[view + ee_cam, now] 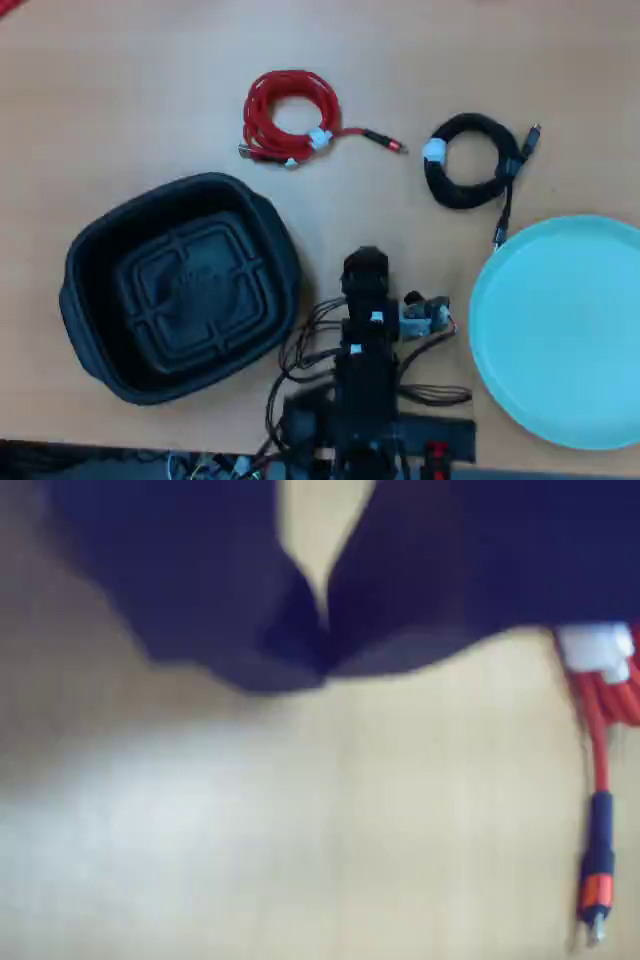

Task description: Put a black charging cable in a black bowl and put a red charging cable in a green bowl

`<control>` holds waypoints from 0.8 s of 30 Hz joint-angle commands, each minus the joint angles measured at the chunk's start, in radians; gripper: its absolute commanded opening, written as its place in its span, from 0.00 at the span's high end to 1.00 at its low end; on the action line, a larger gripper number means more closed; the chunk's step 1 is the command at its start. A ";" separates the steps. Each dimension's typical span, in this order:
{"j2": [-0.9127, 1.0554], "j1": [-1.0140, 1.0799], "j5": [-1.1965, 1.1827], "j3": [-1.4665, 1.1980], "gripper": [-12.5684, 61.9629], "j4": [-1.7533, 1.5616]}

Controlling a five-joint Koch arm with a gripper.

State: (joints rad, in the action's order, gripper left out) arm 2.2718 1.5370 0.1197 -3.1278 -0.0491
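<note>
Both cables lie on the table: red cable (291, 117), black cable (470, 160); your gripper (322, 645) looks pressed together, empty.

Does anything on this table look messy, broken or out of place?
Nothing stands out. The coiled red cable and coiled black cable lie tidy on the wooden table; the black ribbed bowl and mint dish sit empty.

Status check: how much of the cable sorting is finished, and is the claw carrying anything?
Nothing is done yet. The black charging cable and the red charging cable both lie coiled on the table, and the black bowl and green bowl are empty. The claw looks closed on nothing in the wrist view, beside the red cable. Both placements remain.
</note>
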 commanded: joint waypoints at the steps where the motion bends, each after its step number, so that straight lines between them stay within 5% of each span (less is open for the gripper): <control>1: -0.087 -0.028 -0.187 0.939 0.94 1.272; 18: -0.084 0.049 -0.301 0.974 0.92 1.253; 24: -0.092 0.155 -0.258 1.189 0.74 1.358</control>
State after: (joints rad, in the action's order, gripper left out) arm 2.1859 1.6613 -0.1703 -2.1414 1.2487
